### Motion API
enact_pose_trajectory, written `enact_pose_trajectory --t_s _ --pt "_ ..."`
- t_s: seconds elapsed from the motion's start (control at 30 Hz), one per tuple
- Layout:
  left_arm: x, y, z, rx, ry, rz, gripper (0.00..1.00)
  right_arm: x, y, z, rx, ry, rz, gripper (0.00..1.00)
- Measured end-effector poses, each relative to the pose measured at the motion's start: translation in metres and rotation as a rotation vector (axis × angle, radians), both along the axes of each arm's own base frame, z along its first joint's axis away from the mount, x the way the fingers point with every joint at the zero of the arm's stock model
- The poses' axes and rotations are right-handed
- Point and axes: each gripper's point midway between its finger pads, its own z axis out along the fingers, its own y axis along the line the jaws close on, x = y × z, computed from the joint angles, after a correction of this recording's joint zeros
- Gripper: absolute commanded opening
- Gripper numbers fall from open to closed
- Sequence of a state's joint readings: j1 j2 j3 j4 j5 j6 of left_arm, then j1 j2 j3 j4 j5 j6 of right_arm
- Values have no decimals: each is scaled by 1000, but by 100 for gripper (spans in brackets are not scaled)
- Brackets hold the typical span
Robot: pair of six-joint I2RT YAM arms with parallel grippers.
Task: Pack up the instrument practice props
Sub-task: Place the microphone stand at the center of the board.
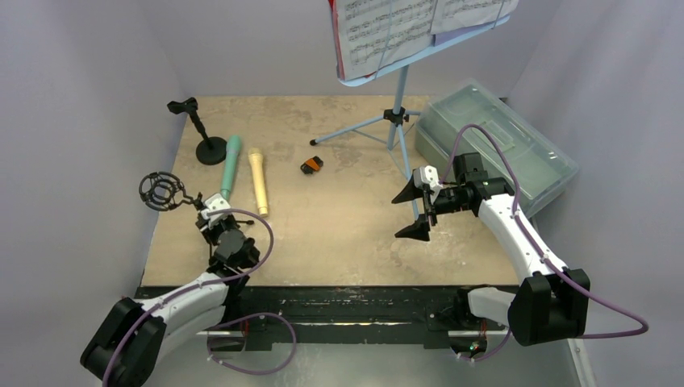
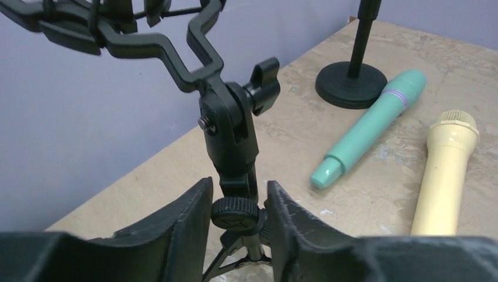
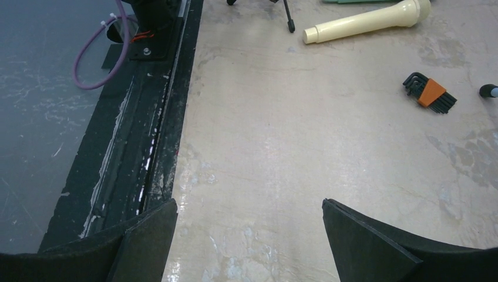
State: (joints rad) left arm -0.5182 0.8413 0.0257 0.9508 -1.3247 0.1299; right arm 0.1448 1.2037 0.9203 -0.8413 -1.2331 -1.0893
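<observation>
My left claw (image 2: 238, 197) pinches the black tripod (image 2: 226, 117), hiding its legs. My right claw (image 3: 249, 235) gapes wide, empty. The music rack (image 1: 401, 93) is cut off on top. Beige desk (image 1: 339, 234), lilac walls (image 1: 81, 81).

- music rack (image 1: 401, 93), music sheets (image 1: 403, 28): upper parts cut off by top edge, top view.
- microphone tripod (image 2: 232, 135): legs mostly hidden behind left gripper (image 2: 238, 200); cradle cropped at top, left wrist view.
- round-base pole (image 2: 355, 64): upper end out of frame there.
- teal microphone (image 3: 358, 1): only a sliver at top edge, right wrist view.
</observation>
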Motion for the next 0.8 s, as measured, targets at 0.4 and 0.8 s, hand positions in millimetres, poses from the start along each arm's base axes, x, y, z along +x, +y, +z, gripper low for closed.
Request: enact_pose_trajectory --t_s 0.4,0.8 --pt "23 -24 13 -131 -57 -129 90 -1 0 0 0 -1 2 97" --pt "40 -88 26 -384 -2 -475 97 0 0 0 -1 -4 2 97"
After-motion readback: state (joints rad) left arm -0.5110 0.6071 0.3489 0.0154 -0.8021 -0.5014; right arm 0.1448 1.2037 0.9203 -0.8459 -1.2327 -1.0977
